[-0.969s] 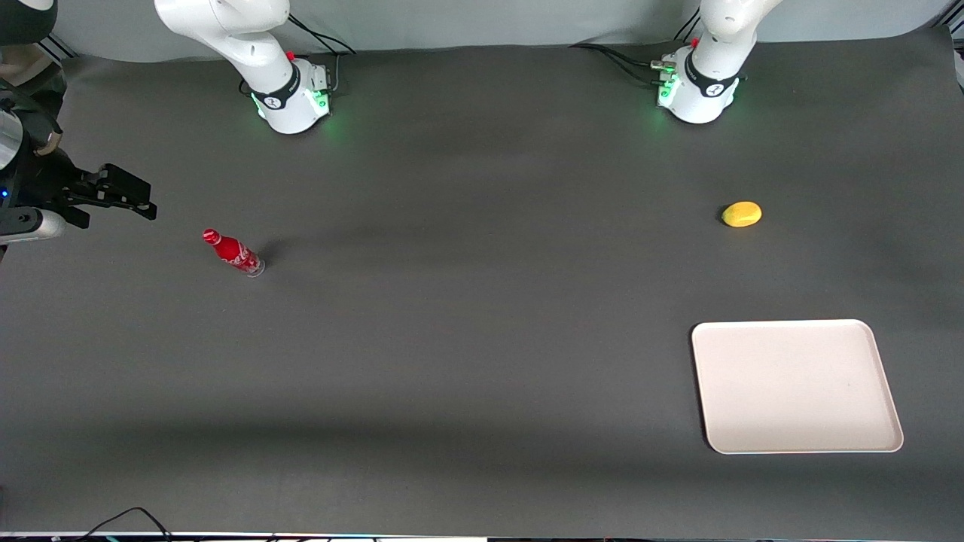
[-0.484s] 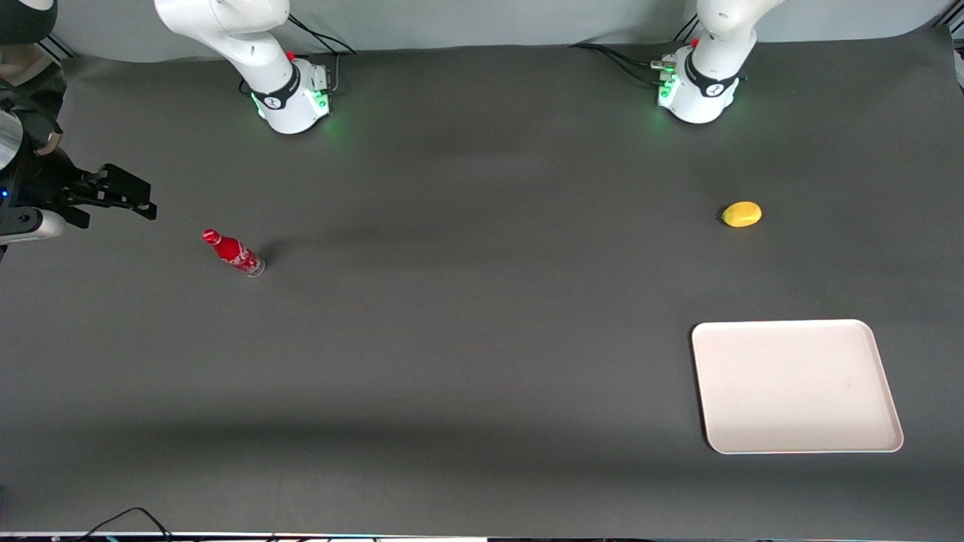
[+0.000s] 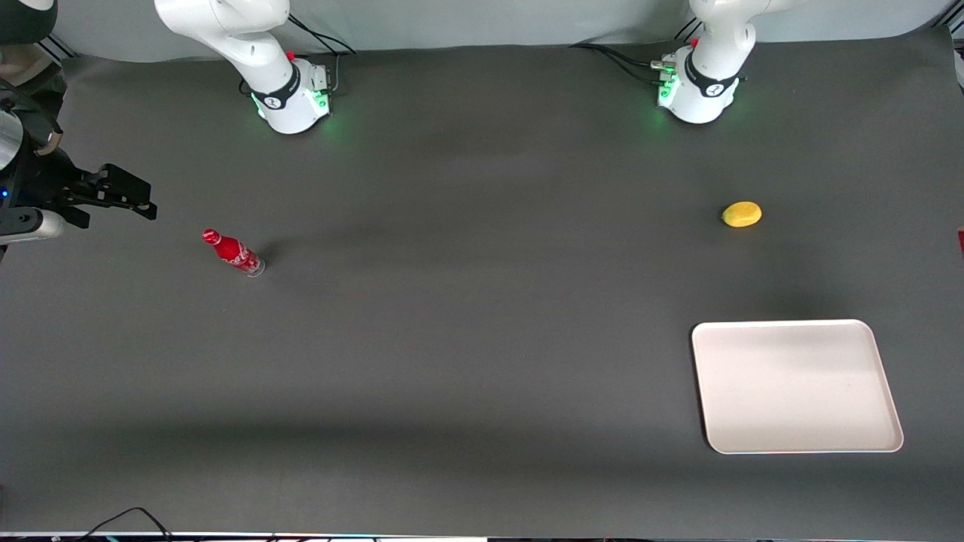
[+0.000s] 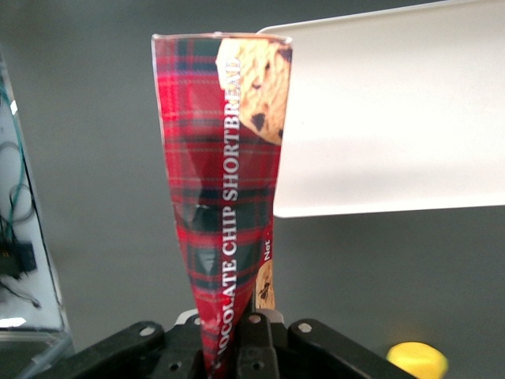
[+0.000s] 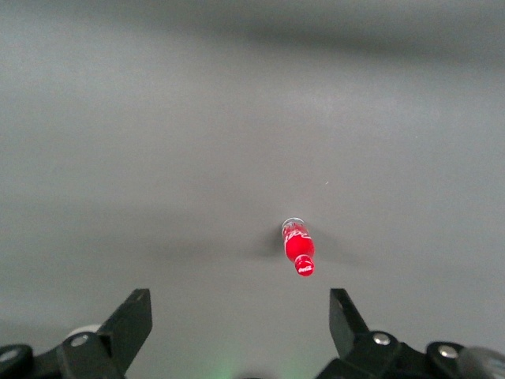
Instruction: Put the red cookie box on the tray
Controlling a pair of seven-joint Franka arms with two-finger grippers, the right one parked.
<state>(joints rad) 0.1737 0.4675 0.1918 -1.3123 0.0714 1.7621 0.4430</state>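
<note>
Gripping the box (image 4: 225, 197) by one end, the gripper (image 4: 237, 347) is holding it aloft, clear of the table. The tray (image 4: 394, 110) is lying below, the lemon (image 4: 417, 359) resting nearby.

Tool (image 4: 237, 347) clamped on one end of the red cookie box (image 4: 229, 197), which sticks out from it, tartan side showing with "CHOCOLATE CHIP SHORTBREAD" lettering and a cookie picture at the free end. Box is held in the air above the dark counter (image 4: 95, 158), its free end overlapping the edge of the cream tray (image 4: 394, 118) lying below. A small yellow fruit (image 4: 417, 359) sits on the counter near the tool, apart from the tray.
</note>
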